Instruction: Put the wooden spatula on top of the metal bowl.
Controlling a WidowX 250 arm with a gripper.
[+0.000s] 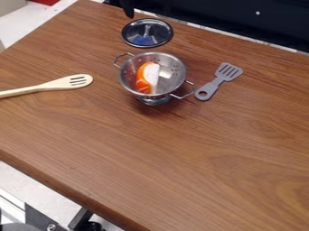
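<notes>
Plainly, both lift and placing are left to do — the wooden spatula (67,83) lies on the table (181,167) at nine o'clock from the metal bowl (172,80), the gripper (128,11) at eleven — jaws apart or together, I cannot tell.

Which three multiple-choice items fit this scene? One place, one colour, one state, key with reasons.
1. Where is the wooden spatula?
A) across the metal bowl
B) on the table, left of the bowl in the view
C) under the gray spatula

2. What colours does the toy food show?
A) green and black
B) blue and yellow
C) orange and white

3. How does the bowl stand?
A) open side up, uncovered
B) upside down
C) with the lid on

Key:
1 B: it lies flat on the wood, apart from the bowl.
2 C: orange at its left, white at its right.
3 A: its inside shows; the lid lies beyond it.
</notes>
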